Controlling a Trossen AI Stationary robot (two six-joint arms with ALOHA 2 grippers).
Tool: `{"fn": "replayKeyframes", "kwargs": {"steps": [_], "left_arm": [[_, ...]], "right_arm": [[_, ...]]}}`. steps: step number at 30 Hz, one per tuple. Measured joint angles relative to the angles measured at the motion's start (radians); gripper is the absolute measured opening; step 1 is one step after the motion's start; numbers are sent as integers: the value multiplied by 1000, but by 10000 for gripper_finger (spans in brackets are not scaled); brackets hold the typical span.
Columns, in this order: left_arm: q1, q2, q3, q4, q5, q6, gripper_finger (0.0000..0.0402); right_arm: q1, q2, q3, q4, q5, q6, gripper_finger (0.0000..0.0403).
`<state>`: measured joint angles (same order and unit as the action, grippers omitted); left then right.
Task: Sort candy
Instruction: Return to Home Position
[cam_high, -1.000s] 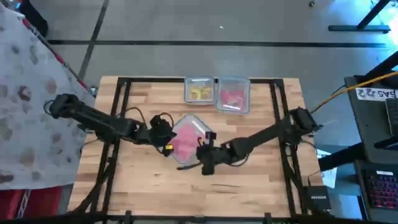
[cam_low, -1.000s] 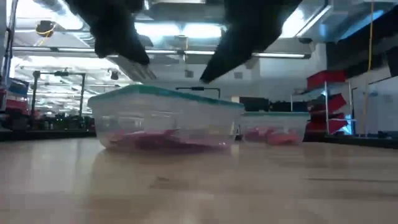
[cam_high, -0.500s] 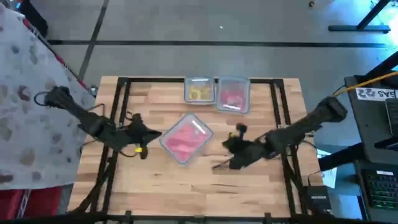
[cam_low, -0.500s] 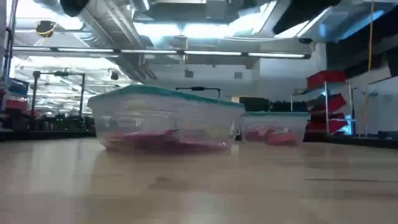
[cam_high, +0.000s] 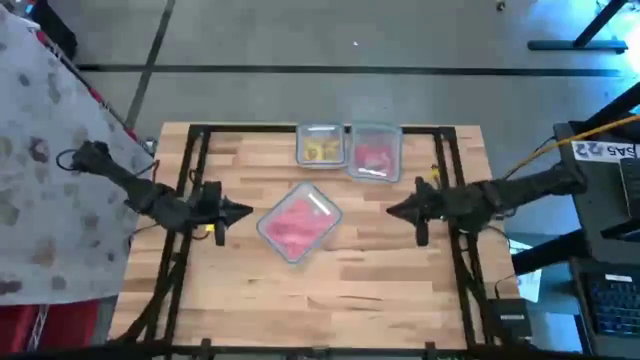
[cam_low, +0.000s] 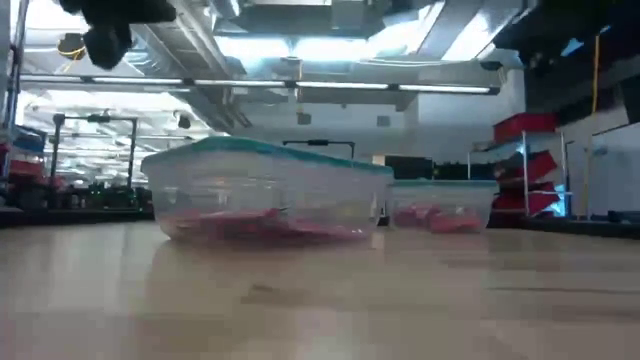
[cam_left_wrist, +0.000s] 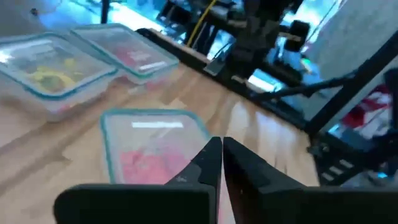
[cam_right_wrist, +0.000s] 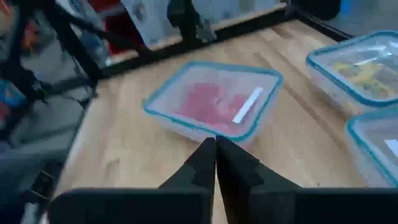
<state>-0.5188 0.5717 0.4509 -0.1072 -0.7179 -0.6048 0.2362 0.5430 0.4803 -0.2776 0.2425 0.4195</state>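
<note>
The wooden table (cam_high: 330, 290) carries three clear bins. The left arm (cam_high: 140, 190) reaches in from 9 o'clock and the right arm (cam_high: 510, 190) from 3 o'clock. Both are held high and level, a posture judged to suit parking at the end of the job rather than reaching. The centre bin (cam_high: 281, 205) sits mid-table, turned corner-on, with its teal lid (cam_low: 265, 150) seated, which suggests filling is finished. The yellow bin (cam_high: 301, 146) and the red bin (cam_high: 399, 152), both smaller, stand close side by side at the 12 o'clock edge, out of the arms' way. The left gripper (cam_high: 245, 211) lies just beside the centre bin at its 9 o'clock, and the right gripper (cam_high: 395, 211) stands apart at its 3 o'clock. In the wrist views each pincer has its fingers pressed together on nothing. The pink candy (cam_high: 295, 225) lies inside the centre bin, the red candy (cam_high: 374, 157) and the yellow candy (cam_high: 320, 150) each in its own bin.
</note>
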Motion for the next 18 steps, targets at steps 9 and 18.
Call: {"fn": "replayKeyframes", "kwargs": {"steps": [9,18], "left_arm": [[250,-151,-214,289,259,54,0],[443,-206,-285,347,477,154,0]], "right_arm": [[-86,-177,-83,19,-161,-6,1],[-101,-275,-179,100,-208,-28,1]]}}
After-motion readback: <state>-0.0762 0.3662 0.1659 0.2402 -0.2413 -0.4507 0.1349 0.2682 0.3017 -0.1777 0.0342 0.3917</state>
